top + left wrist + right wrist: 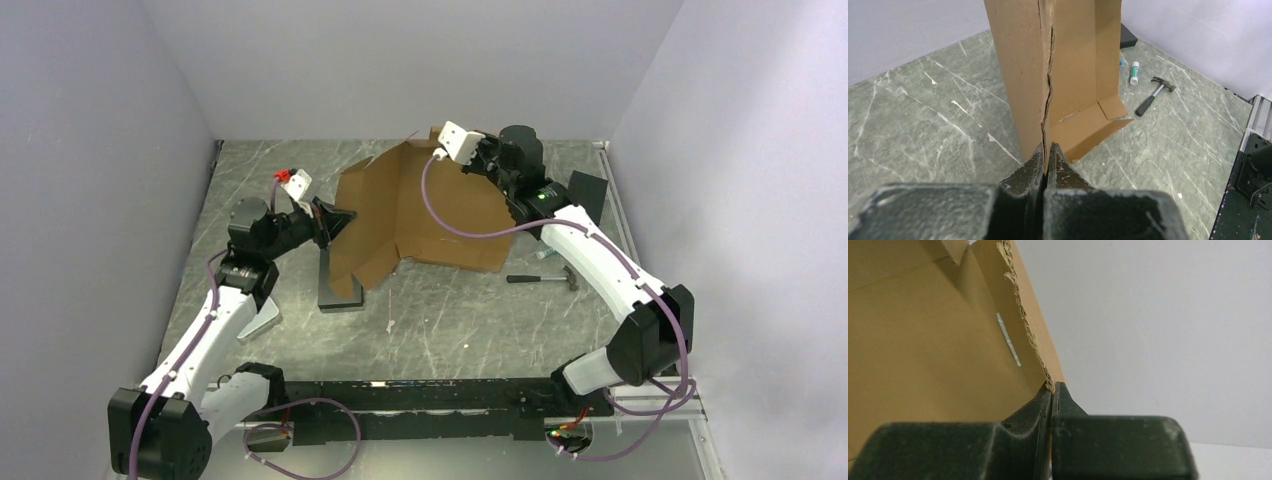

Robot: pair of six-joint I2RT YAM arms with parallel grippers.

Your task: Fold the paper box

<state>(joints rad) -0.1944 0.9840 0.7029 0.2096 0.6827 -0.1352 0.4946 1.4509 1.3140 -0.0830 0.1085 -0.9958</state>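
The paper box [420,215] is a brown cardboard sheet, partly folded, standing tilted on the table with its flaps raised. My left gripper [338,221] is shut on its left edge; in the left wrist view the fingertips [1047,149] pinch a doubled cardboard edge of the box [1073,75], whose inner walls and a corner flap show beyond. My right gripper [472,160] is shut on the box's upper right edge; in the right wrist view its tips [1053,386] clamp the ragged corrugated rim of the box [923,340].
A flat black block [338,290] lies under the box's near left corner. A hammer [545,279] and a small white tube [548,256] lie right of the box. Another black block [590,195] sits at the back right.
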